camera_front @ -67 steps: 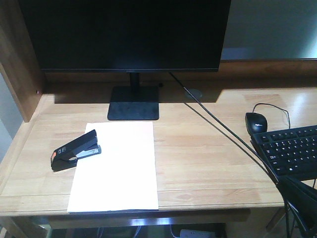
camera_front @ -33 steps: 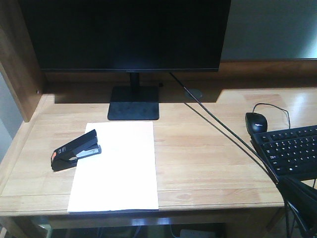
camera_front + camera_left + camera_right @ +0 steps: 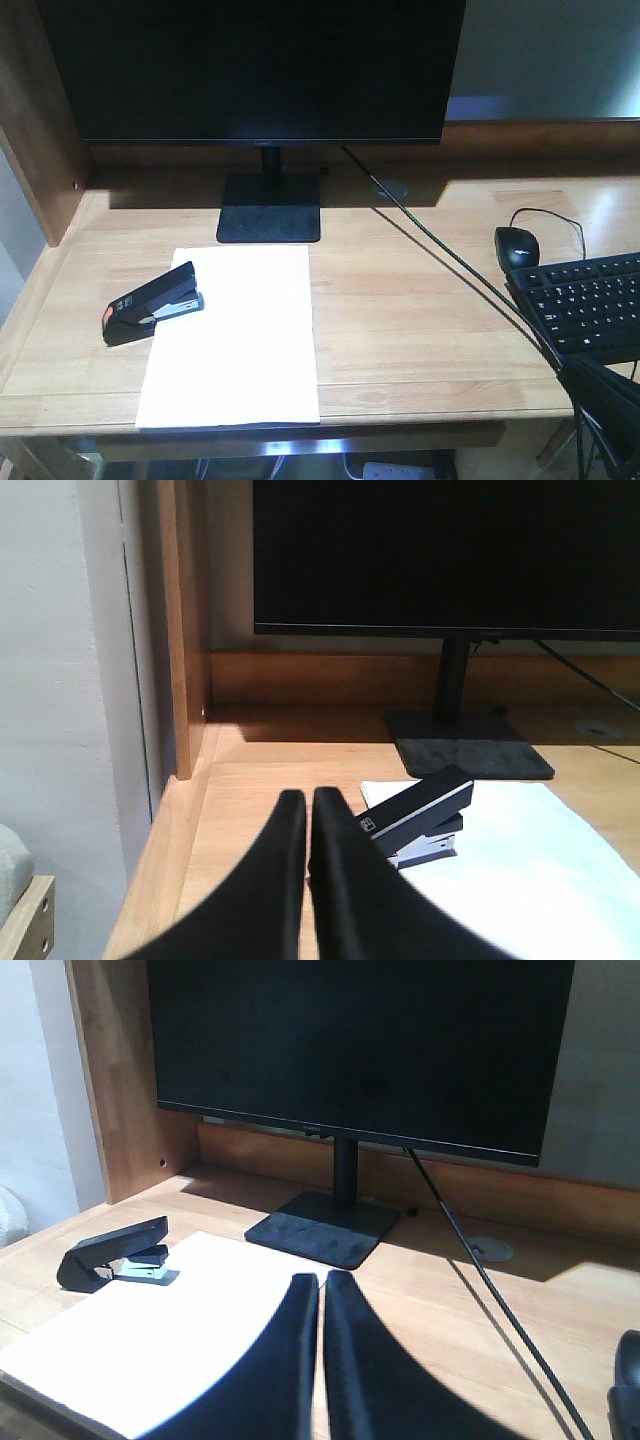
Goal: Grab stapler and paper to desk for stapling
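Note:
The black stapler [image 3: 155, 303] with its orange-red patch lies on the left of the light-wood desk [image 3: 420, 300], its front end resting on the left edge of the white paper [image 3: 235, 340]. The sheet lies flat in front of the monitor stand. In the left wrist view my left gripper [image 3: 308, 800] is shut and empty, held well back from the stapler [image 3: 420, 815], which sits to its right on the paper [image 3: 520, 855]. In the right wrist view my right gripper [image 3: 322, 1282] is shut and empty near the keyboard; the stapler [image 3: 115, 1250] is far to its left.
A large black monitor [image 3: 260, 70] on a stand [image 3: 270, 208] fills the back. Its cable [image 3: 450, 265] runs diagonally to the right front. A black mouse [image 3: 516, 246] and keyboard [image 3: 590, 300] lie at the right. The raised wooden side panel [image 3: 35, 150] bounds the left; a round cable hole [image 3: 391, 187] sits behind.

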`<state>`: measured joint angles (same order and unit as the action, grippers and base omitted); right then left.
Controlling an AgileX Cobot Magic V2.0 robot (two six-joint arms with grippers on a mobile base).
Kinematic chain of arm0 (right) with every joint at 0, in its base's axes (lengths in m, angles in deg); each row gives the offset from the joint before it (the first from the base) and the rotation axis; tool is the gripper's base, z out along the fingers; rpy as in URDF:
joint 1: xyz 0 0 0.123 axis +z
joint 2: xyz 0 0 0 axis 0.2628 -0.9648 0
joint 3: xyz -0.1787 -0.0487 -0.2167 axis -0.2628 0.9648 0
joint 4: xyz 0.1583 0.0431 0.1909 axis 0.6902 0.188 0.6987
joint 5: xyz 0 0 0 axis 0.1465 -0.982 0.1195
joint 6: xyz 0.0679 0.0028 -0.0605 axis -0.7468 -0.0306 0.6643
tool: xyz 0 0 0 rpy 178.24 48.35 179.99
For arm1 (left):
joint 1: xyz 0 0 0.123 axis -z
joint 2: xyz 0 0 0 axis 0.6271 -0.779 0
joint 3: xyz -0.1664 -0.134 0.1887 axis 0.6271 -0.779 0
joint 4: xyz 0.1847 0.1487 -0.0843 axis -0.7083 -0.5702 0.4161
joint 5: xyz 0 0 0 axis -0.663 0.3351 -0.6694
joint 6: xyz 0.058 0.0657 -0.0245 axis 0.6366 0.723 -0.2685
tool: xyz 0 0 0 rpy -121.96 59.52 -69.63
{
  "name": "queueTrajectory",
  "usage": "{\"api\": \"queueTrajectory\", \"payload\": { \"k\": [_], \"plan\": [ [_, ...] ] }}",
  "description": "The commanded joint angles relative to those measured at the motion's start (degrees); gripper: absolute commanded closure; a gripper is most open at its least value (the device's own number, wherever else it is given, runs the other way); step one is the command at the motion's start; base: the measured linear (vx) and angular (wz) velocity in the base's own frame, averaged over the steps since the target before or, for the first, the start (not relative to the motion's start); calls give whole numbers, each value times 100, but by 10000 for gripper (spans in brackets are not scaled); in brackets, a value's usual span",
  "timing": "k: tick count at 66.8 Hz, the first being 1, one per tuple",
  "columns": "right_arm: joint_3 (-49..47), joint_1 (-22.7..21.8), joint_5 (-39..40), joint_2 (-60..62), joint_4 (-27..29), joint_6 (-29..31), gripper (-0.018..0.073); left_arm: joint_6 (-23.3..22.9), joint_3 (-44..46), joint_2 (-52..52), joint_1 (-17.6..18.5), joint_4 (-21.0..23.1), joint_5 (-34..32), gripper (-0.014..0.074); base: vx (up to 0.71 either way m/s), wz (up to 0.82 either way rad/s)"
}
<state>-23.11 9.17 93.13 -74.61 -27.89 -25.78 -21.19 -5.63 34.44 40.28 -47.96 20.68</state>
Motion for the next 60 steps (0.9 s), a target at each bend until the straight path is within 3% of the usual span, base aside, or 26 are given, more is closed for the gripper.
{"api": "queueTrajectory", "payload": {
  "k": [1,60],
  "plan": [
    [-181,-36,338,-57,-1,66,568,-27,-162,88,48,9,-546,603,0,0],
    [-181,-36,338,-57,-1,66,568,-32,-162,83,48,193,-519,603,0,0]
  ]
}}
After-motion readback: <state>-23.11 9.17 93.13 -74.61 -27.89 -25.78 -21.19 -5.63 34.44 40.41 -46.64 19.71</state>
